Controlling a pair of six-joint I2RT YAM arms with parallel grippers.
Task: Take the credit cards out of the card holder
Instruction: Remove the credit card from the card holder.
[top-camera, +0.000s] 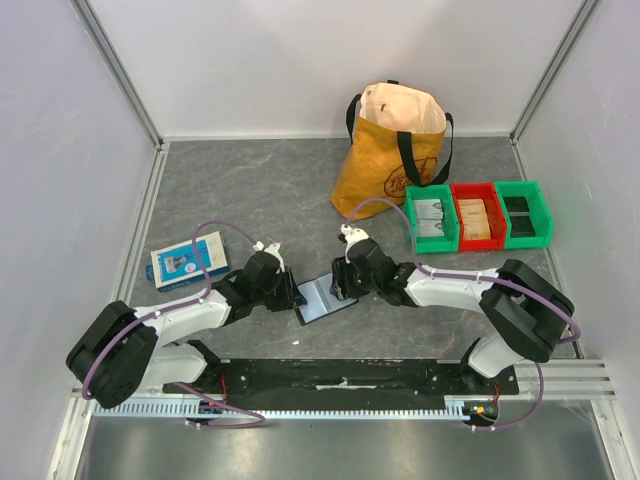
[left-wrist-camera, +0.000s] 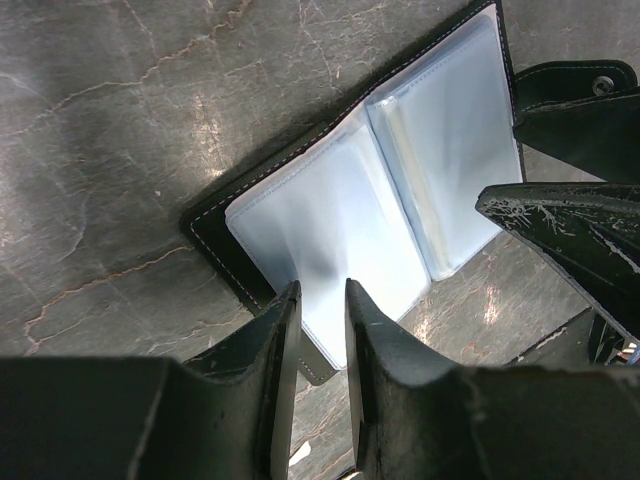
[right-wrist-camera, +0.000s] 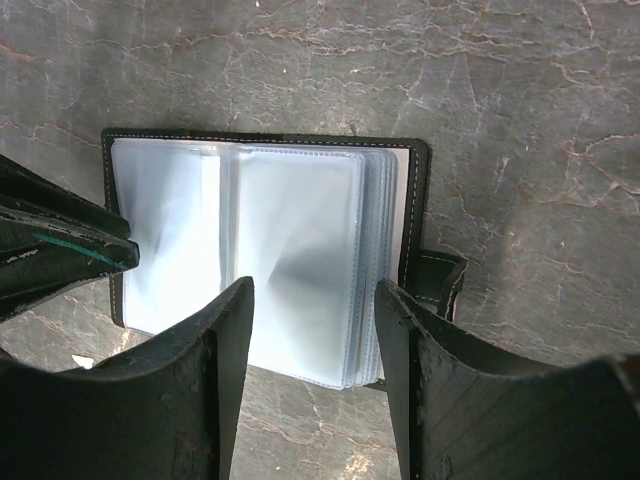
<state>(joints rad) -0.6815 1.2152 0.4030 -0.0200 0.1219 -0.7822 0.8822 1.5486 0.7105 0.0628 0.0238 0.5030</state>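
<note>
The black card holder (top-camera: 322, 297) lies open on the grey table between my two grippers. Its pale blue plastic sleeves (left-wrist-camera: 330, 215) face up. The credit cards are hidden; I can make out none inside the sleeves. My left gripper (left-wrist-camera: 320, 300) hangs over the near edge of the left page (right-wrist-camera: 165, 240), jaws a narrow gap apart with nothing between them. My right gripper (right-wrist-camera: 315, 290) stands partly open, straddling the near edge of the stack of sleeves (right-wrist-camera: 300, 250) on the right page. Its dark fingers (left-wrist-camera: 570, 220) also show in the left wrist view. The holder's tab (right-wrist-camera: 440, 280) sticks out on the right.
A blue-and-white flat box (top-camera: 187, 262) lies at the left. A yellow tote bag (top-camera: 395, 150) stands at the back. Beside it sit a green bin (top-camera: 430, 218), a red bin (top-camera: 477, 215) and a second green bin (top-camera: 525, 212). White walls close in the table.
</note>
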